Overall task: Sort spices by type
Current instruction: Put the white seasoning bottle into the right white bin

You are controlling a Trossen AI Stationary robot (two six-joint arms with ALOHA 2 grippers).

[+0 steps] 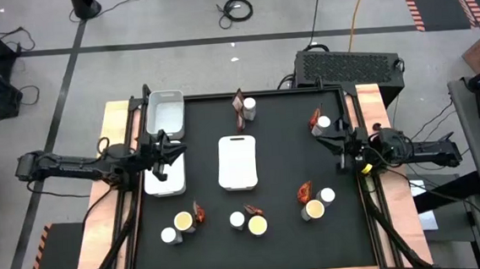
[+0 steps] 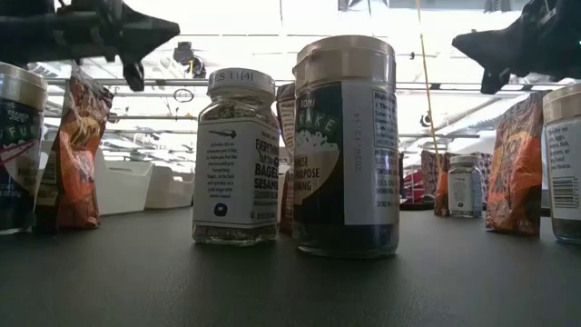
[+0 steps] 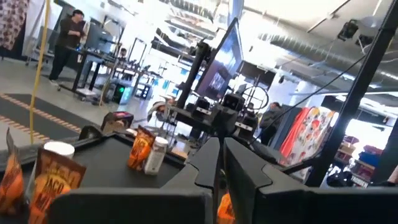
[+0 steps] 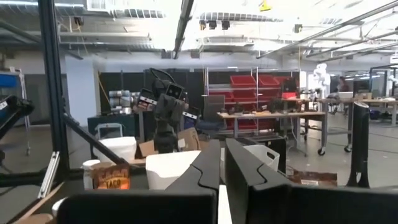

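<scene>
Across the black table top, the spices are sitting in small mixed clusters: white-capped little glass jars, round tubs with yellow-orange tops, and reddish-brown crinkly packets. Seen from above, one jar and one packet are standing together near the far edge, and another jar with a packet is lying just beside the right gripper. Along the near edge, three groups are each pairing a tub with a jar and a packet. A flat white rectangular tray is lying in the middle, its long axis running from near edge to far edge, and two more white trays are lining the left side.

The low view is showing labels: a clear jar of seasoning and a taller dark tub are standing upright, touching or nearly so, labels facing the camera, while an orange-red packet is standing on end at the left.

Both arms are hovering above the table with nothing in their grasp. The left gripper is hanging over the nearer left tray, fingers almost together; the right gripper's fingers are fully closed. Each wrist view is showing its own two dark fingers pressed close, empty.
</scene>
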